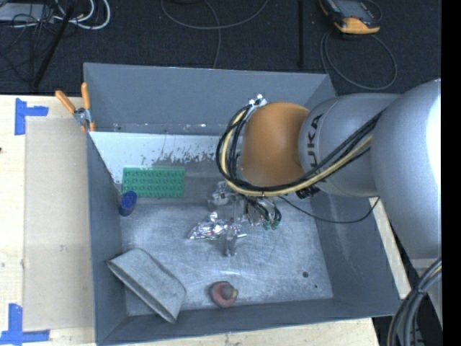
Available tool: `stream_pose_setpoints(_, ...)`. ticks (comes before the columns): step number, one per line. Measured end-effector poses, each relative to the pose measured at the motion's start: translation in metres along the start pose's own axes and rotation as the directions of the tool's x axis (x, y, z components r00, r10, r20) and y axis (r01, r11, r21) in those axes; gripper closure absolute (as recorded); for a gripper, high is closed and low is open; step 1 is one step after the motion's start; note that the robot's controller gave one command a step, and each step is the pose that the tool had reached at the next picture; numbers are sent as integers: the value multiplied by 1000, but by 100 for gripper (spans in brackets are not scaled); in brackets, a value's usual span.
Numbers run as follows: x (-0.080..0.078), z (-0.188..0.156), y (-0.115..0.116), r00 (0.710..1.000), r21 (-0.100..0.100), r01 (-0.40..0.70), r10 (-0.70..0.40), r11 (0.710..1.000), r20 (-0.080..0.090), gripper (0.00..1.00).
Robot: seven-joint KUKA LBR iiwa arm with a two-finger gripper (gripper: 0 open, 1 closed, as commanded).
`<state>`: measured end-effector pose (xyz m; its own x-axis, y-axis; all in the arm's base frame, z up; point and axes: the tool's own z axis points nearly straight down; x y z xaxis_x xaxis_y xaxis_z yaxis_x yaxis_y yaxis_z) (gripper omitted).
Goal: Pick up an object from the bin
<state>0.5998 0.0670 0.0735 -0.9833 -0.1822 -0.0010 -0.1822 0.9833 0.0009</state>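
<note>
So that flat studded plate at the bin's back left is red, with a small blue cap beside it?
No: the flat studded plastic plate is green, not red. The camera view shows it at the back left, the small blue cap beside it.

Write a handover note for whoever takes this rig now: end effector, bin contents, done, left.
End effector: down low over the middle of the bin, above a crumpled shiny wrapper; grip state cannot be judged.
Things: green studded plate at the back left wall, small blue cylinder just beside it, grey folded pad front left, reddish round lump front centre, crumpled shiny wrapper nearest the end effector.
Done: arm is in the bin. All five things lie on the floor.
Left: the whole pick and lift.
</note>
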Motion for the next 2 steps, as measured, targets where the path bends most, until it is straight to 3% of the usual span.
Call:
stream_pose_setpoints(1,-1,-1,0,1000,0,-2,2,1000,1,100)
stream_pose_setpoints(2,-3,-125,1,1000,2,-6,6,1000,8,100)
